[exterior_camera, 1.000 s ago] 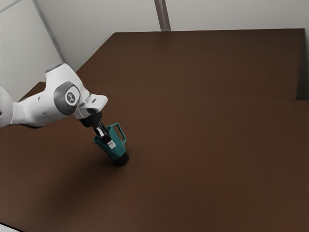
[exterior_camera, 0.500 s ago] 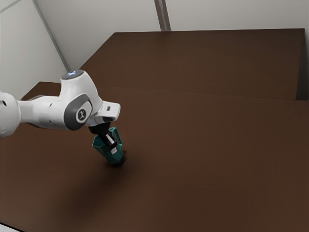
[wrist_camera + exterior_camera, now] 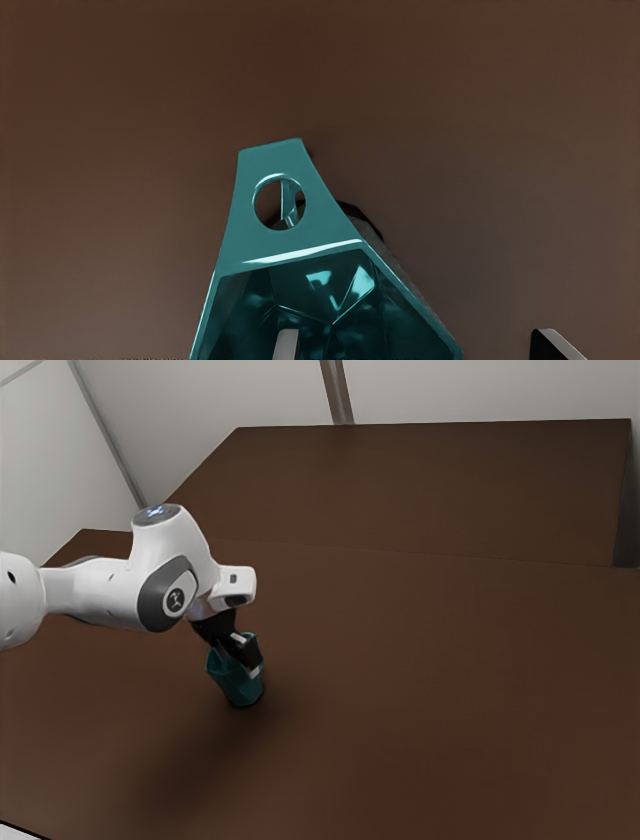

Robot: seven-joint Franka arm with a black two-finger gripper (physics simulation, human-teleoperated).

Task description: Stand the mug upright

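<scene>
The gripper point(image 3: 250, 662) is at the teal mug point(image 3: 232, 676) in the exterior view, with the hand slanting down over its rim. The mug is close to upright on the table, its top leaning slightly toward the exterior view's left. Looking from the hand, I see into the mug point(image 3: 287, 252), with its holed handle pointing away from the gripper point(image 3: 422, 345). The fingers stand wide apart: one tip point(image 3: 286, 345) over the mug's opening, the other point(image 3: 556, 346) outside it, with a gap to the wall. The hand hides part of the mug's side.
The brown tabletop point(image 3: 430, 690) stretches around the mug and toward the exterior view's right. A raised brown surface point(image 3: 420, 490) lies farther back, before pale walls. The arm point(image 3: 90, 593) comes in from the exterior view's left.
My hand has shifted toward the exterior view's right and turned. The mug, which leaned strongly a second ago, now leans much less, and its handle has swung behind the gripper.
</scene>
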